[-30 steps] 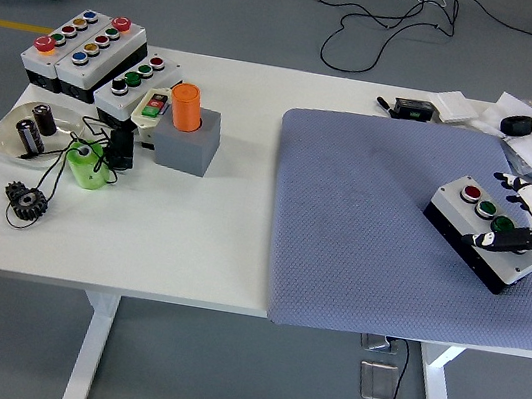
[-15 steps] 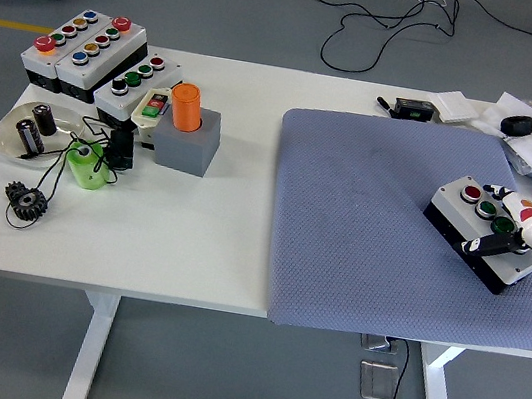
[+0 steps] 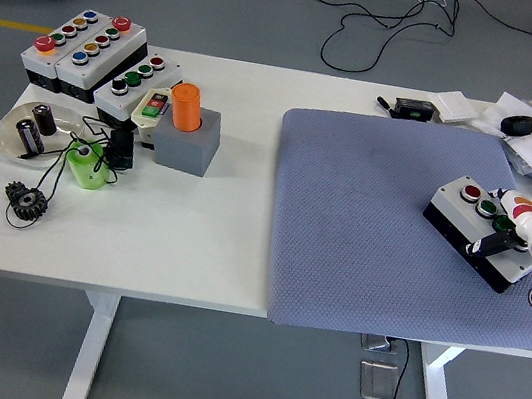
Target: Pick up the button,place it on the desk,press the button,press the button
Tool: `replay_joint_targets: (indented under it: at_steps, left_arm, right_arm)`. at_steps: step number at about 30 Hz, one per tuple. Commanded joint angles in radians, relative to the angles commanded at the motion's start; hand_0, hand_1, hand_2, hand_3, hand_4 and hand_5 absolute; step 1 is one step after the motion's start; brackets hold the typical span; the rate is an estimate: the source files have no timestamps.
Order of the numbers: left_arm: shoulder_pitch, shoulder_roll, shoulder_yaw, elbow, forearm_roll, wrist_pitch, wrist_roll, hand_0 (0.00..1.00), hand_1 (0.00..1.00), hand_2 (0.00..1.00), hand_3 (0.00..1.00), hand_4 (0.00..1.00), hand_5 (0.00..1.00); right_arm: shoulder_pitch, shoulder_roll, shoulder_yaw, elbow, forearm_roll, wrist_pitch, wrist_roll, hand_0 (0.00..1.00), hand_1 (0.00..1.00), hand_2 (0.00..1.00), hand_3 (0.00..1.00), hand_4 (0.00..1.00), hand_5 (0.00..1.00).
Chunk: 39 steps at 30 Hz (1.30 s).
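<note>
Right hand (image 3: 513, 227) entered from the 3 o'clock edge, low over the blue-grey mat (image 3: 383, 228). White-and-red fingers (image 3: 526, 207) lay along the far side of the button box (image 3: 479, 231); a black thumb reached across its near face. The hand was closed on the button box, one finger over the green button nearest it. Black forearm and joint showed at about 4 o'clock, cut by the frame edge.

The button box sat on the mat at roughly 3 o'clock of the table (image 3: 189, 238), long axis running diagonally, red button at its far-left end.

Against the frame half a second earlier: the hand had slid further right and lower, more of the black arm had come into view, and the box kept much the same spot and angle. A second earlier the fingers had been spread wider over the box's right end.

At 10 o'clock stood the other control boxes (image 3: 87, 50), an orange cylinder (image 3: 187, 106) on a grey block (image 3: 190, 141), and a clear dish (image 3: 23, 133).
</note>
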Motion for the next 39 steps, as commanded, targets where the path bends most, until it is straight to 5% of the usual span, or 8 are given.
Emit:
replay_joint_targets:
  at_steps: [5,12,17,18,24,29,30,39]
  left_arm:
    - [-0.001,0.000,-0.002,0.000,0.001,0.000,0.000,0.597,0.539,0.510,0.454,0.263,0.972]
    - [-0.002,0.000,-0.003,0.000,0.001,0.000,0.000,0.597,0.540,0.507,0.453,0.263,0.972]
    - [-0.004,0.000,-0.006,0.000,0.003,0.001,-0.001,0.597,0.540,0.507,0.453,0.263,0.972]
    - [-0.004,0.000,-0.007,0.000,0.003,0.000,-0.001,0.597,0.540,0.507,0.451,0.266,0.974]
    - [-0.004,0.000,-0.006,0.000,0.001,0.001,-0.001,0.599,0.539,0.505,0.452,0.266,0.974]
    - [-0.005,0.000,-0.007,0.000,0.003,0.001,-0.002,0.599,0.539,0.505,0.452,0.266,0.974]
    - [-0.006,0.000,-0.009,0.000,0.004,0.001,-0.002,0.598,0.540,0.505,0.452,0.266,0.976]
    - [-0.010,0.001,-0.012,0.001,0.004,0.002,-0.003,0.599,0.539,0.505,0.452,0.267,0.976]
  right_arm:
    - [0.016,0.004,-0.022,-0.018,-0.066,0.042,-0.019,0.489,0.386,0.385,0.655,0.923,0.111]
    - [0.025,0.005,-0.041,-0.040,-0.072,0.077,-0.028,0.352,0.242,0.282,0.510,0.910,0.148]
    - [0.016,-0.011,-0.038,-0.026,-0.036,-0.006,-0.026,0.352,0.242,0.282,0.510,0.910,0.148]
    - [0.013,-0.019,-0.037,-0.019,-0.024,-0.031,-0.022,0.246,0.128,0.227,0.414,0.742,0.067]
    - [-0.002,-0.055,-0.020,0.037,0.014,-0.080,0.010,0.199,0.082,0.203,0.419,0.678,0.115]
    - [-0.006,-0.089,-0.021,0.104,0.042,-0.081,0.094,0.199,0.082,0.203,0.419,0.678,0.115]
    - [-0.004,-0.103,-0.032,0.126,0.044,-0.064,0.123,0.194,0.071,0.200,0.413,0.607,0.136]
    - [0.020,-0.162,-0.131,0.278,-0.022,0.064,0.352,0.190,0.077,0.201,0.415,0.584,0.127]
